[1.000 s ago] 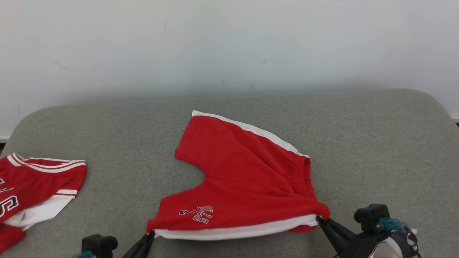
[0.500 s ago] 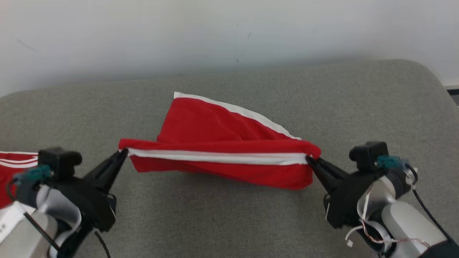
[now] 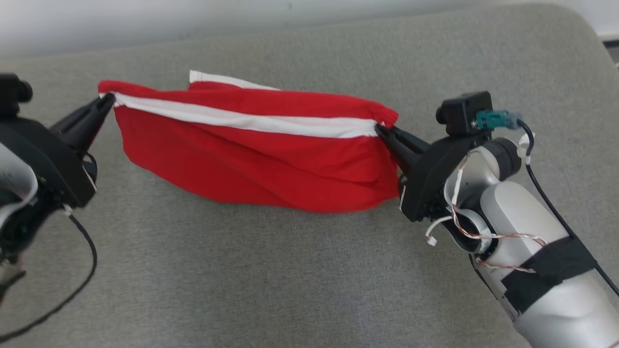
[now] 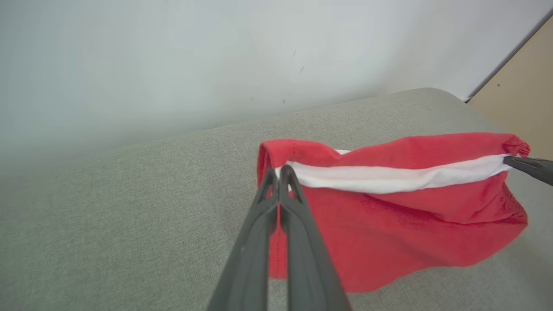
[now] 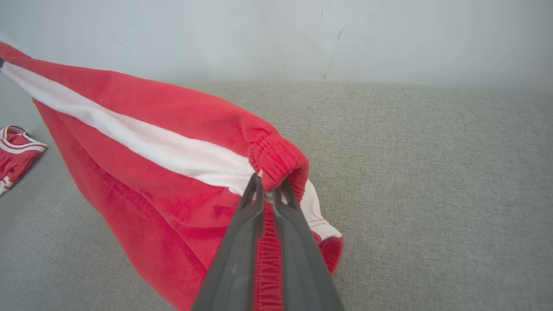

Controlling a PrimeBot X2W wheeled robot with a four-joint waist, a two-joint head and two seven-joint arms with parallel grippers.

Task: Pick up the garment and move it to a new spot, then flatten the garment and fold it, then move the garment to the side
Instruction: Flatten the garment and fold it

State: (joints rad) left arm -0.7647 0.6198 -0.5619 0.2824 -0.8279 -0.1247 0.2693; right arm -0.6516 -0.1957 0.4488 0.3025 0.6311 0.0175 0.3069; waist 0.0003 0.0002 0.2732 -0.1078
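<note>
Left gripper (image 3: 110, 99): clamped on red shorts (image 3: 251, 159), upper left
Right gripper (image 3: 380, 128): clamped on the opposite end, centre right
Span: white stripe pulled taut between them

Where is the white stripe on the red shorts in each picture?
Head view: the white stripe on the red shorts runs across the upper middle, left gripper to right gripper.
Left wrist view: stripe right of centre, from the left gripper toward the right edge.
Right wrist view: stripe slanting from upper left down to centre.
Shared landmark: the right gripper pinching the stripe's waistband end.
</note>
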